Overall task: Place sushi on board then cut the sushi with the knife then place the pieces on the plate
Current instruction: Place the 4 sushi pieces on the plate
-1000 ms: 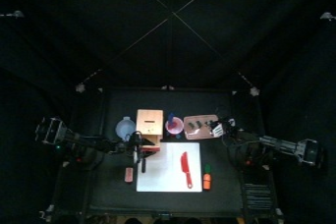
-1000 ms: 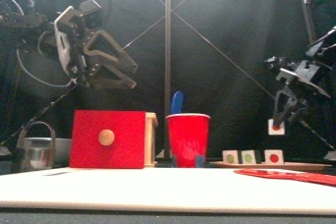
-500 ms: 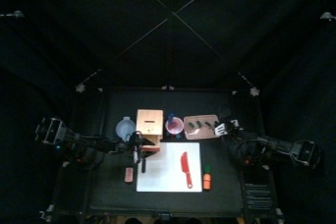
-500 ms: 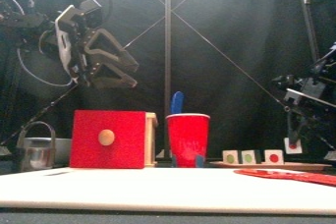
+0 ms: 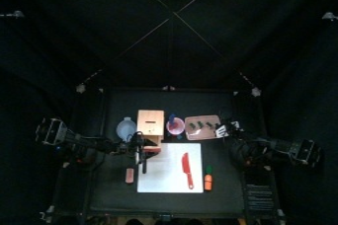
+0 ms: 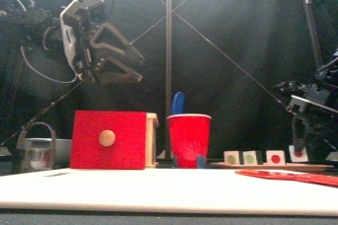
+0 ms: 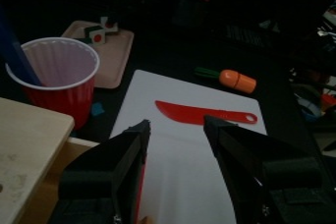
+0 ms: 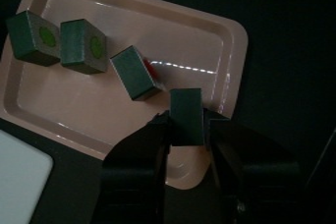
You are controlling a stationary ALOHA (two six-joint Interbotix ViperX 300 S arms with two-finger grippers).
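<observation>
Setting: Black curtains close in a small black table (image 5: 113, 194); the work sits at its back right.
Right gripper: the right gripper (image 8: 187, 132) has its jaws clamped on one dark green toy sushi block (image 8: 187, 110), held upright between them.
Where the block is: low over the flat pink plastic tray (image 8: 223, 41), inside its rim and close to one edge. I cannot tell whether its base touches the tray.
Neighbours: three other green sushi blocks (image 8: 136, 74) lie on the tray, the nearest just beside the held one but apart from it.
Step in hand: by my reading, setting down the last piece on the plate.
Doing it well: lower until the base sits flat, part the jaws only a little, then lift straight up so neither jaw drags the block or tips its neighbour. Keep clear of the raised rim.
Left gripper: the left gripper (image 7: 178, 123) is spread and empty, raised above the white cutting board (image 7: 184, 174).
Farther out: a red toy knife (image 7: 197, 115) lies flat on the board, with a red plastic cup (image 7: 55, 66) behind it.
</observation>
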